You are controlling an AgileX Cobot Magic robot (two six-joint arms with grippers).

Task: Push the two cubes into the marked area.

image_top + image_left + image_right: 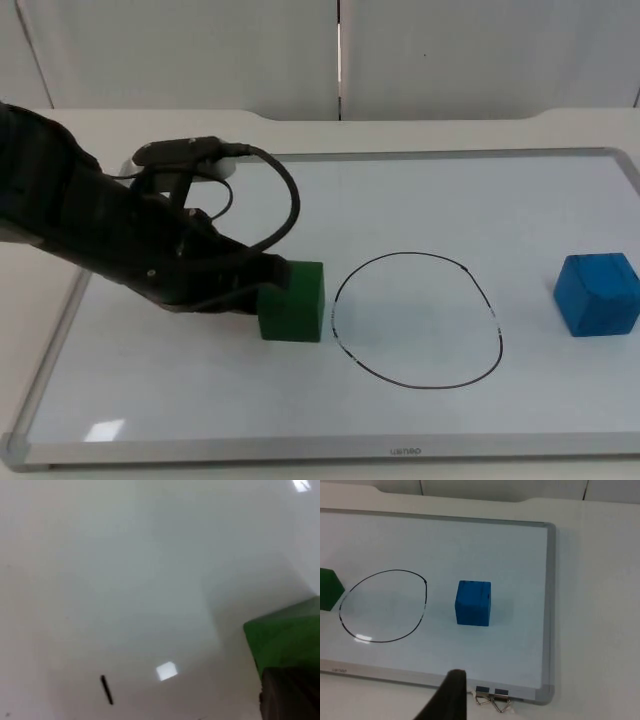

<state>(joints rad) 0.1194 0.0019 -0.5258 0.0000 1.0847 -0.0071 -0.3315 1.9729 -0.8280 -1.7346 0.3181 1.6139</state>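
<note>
A green cube (293, 302) sits on the whiteboard just left of the hand-drawn black oval (418, 320), almost touching its line. My left gripper (266, 280) is low over the board and pressed against the cube's left side. In the left wrist view the green cube (286, 635) is right at the gripper. A blue cube (597, 293) rests well right of the oval, near the board's right rim. In the right wrist view my right gripper (451, 696) waits off the board's near edge, away from the blue cube (473, 603), the oval (382, 606) and the green cube (329, 595).
The whiteboard has a raised grey frame (45, 380) all round and lies on the white table. A metal binder clip (492, 699) is at the frame (550, 605) near the right gripper. The grey partition wall (340, 50) closes the far side.
</note>
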